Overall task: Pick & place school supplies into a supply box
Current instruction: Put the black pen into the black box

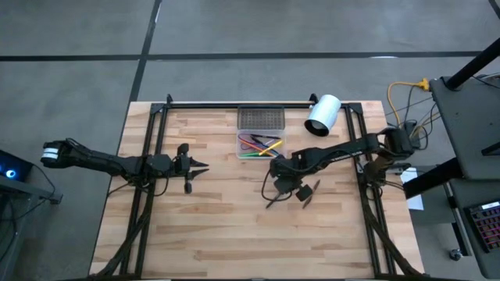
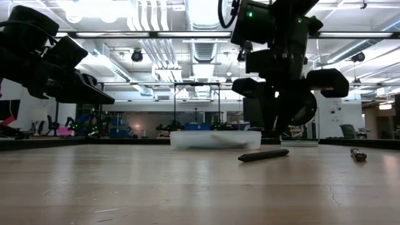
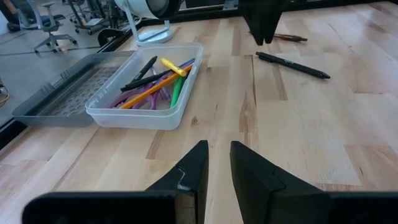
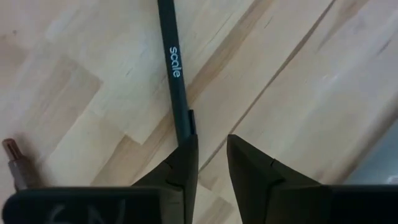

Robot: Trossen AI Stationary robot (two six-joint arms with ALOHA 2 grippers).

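School supplies remain in two places: several already lie in the clear supply box (image 1: 261, 145) at the far centre of the counter (image 1: 219, 226), while a dark pen (image 4: 176, 81) and a brown-tipped item (image 4: 13, 163) lie loose on the wood near the right tool (image 1: 295, 190). The pen is judged light, rigid and smooth, so it may roll or slip; grip across the middle of the barrel. Its barrel carries the printed word "scale". The right tool hovers directly above the pen, fingers nearly closed with a narrow gap, holding nothing; one fingertip overlaps the pen's end. The left tool (image 1: 190, 166) waits over the left counter, fingers likewise narrowly parted and empty.
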